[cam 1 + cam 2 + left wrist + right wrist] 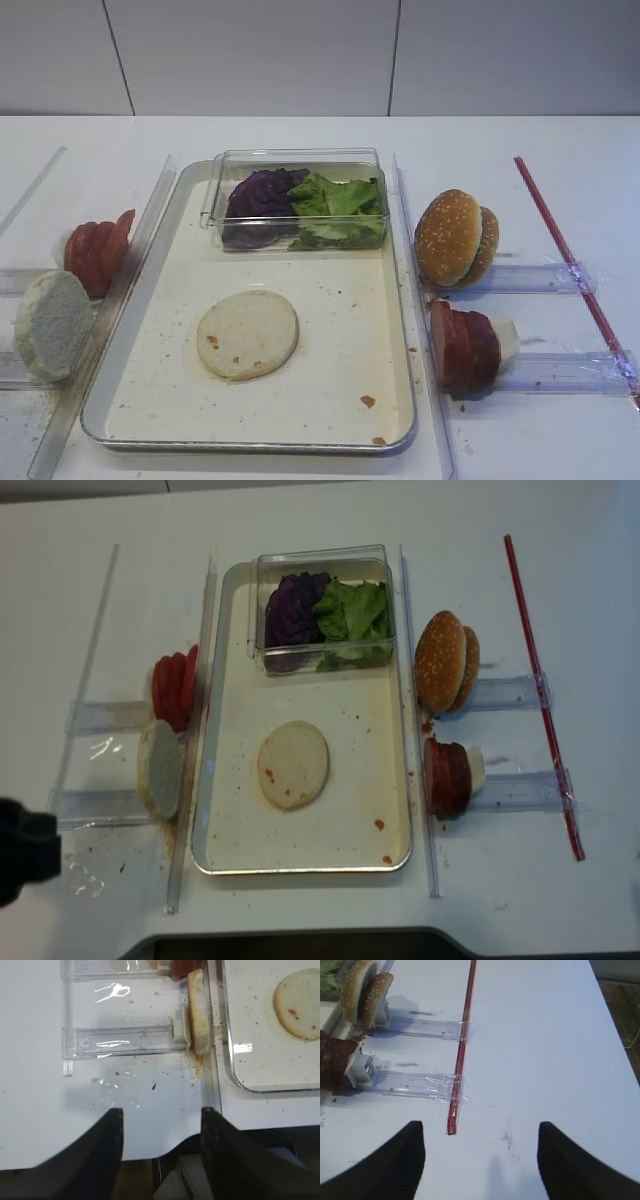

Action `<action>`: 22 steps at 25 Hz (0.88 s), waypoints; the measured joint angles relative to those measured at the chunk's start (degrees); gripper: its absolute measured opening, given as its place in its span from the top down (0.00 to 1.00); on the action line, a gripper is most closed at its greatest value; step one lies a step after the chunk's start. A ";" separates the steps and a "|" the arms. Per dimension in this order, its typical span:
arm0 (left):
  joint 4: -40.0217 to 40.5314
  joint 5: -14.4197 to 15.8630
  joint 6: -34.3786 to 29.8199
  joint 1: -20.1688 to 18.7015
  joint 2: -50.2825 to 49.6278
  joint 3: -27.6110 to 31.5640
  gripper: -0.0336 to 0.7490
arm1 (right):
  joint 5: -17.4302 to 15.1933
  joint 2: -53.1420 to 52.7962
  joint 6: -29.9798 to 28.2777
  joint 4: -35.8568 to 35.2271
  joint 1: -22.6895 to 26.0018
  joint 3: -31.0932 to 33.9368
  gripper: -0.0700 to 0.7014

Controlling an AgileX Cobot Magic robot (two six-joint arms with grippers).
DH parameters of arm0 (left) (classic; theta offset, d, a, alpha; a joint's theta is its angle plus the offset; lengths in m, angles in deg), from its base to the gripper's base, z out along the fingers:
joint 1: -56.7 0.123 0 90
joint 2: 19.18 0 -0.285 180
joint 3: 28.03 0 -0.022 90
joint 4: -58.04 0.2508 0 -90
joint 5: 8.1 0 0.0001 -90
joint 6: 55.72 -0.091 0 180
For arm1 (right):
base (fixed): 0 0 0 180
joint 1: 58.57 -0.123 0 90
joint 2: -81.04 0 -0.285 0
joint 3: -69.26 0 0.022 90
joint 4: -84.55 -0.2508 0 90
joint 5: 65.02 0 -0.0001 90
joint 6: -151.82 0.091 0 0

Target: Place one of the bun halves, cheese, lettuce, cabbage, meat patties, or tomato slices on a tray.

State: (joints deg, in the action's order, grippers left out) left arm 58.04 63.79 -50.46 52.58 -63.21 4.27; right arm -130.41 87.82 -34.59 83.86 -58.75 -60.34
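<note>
Here the tray [400, 300] sits in the middle of the white table [560, 140], and one pale bun half [248, 334] lies flat on its crumb-speckled floor, cut face up, a little toward the near left. At the far end of the tray stands a clear plastic box [295, 160] holding the purple cabbage [262, 195] on the left and the green lettuce [340, 205] on the right, the two touching. To the left of the tray, a second pale bun half [52, 324] stands on edge against a clear plastic holder [120, 1041], with the tomato slices [98, 252] standing in a row just behind it. To the right of the tray, two sesame buns [458, 238] stand on edge, and nearer the front the meat patties [465, 346] stand in a row on their own holder. A red rod [570, 265] lies across the table farther right, taped over the ends of the two right-hand holders. The left gripper [159, 1120] hovers over the table's near edge, to the left of the tray, its jaws apart and holding nothing. The right gripper [481, 1135] hangs over bare table near the end of the red rod, jaws wide apart and likewise empty.
</note>
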 joint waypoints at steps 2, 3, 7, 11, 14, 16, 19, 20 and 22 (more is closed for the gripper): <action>0.00 0.13 0.00 0.00 3.95 0.99 0.52 | 0.00 0.00 0.00 0.09 0.00 0.00 0.25; 0.00 0.23 0.00 0.00 5.54 1.65 0.52 | 0.00 0.00 0.00 0.09 0.00 0.00 0.25; 0.00 0.36 -0.38 0.00 12.20 3.96 0.52 | 0.00 0.00 0.10 0.09 0.00 0.00 0.25; 0.60 0.75 -2.03 0.00 17.55 5.61 0.52 | 0.00 0.00 0.10 0.09 0.00 0.00 0.25; 0.63 0.75 -2.41 0.00 20.66 5.96 0.52 | 0.00 0.00 0.10 0.09 0.00 0.00 0.25; 0.73 0.84 -2.53 0.00 22.73 6.19 0.52 | 0.00 0.00 0.10 0.09 0.00 0.00 0.25; 0.73 0.84 -2.64 0.02 26.39 7.33 0.52 | 0.00 0.00 0.10 0.09 0.00 0.00 0.25; 0.73 0.88 -2.64 0.02 27.77 8.04 0.53 | 0.00 0.00 0.10 0.09 0.00 0.00 0.25; 0.73 1.09 -2.64 0.12 30.40 9.45 0.53 | 0.00 0.00 0.10 0.09 0.00 0.00 0.25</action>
State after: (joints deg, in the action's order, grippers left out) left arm 58.77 64.88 -53.10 52.70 -32.81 13.73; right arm -130.41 87.82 -34.48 83.95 -58.75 -60.34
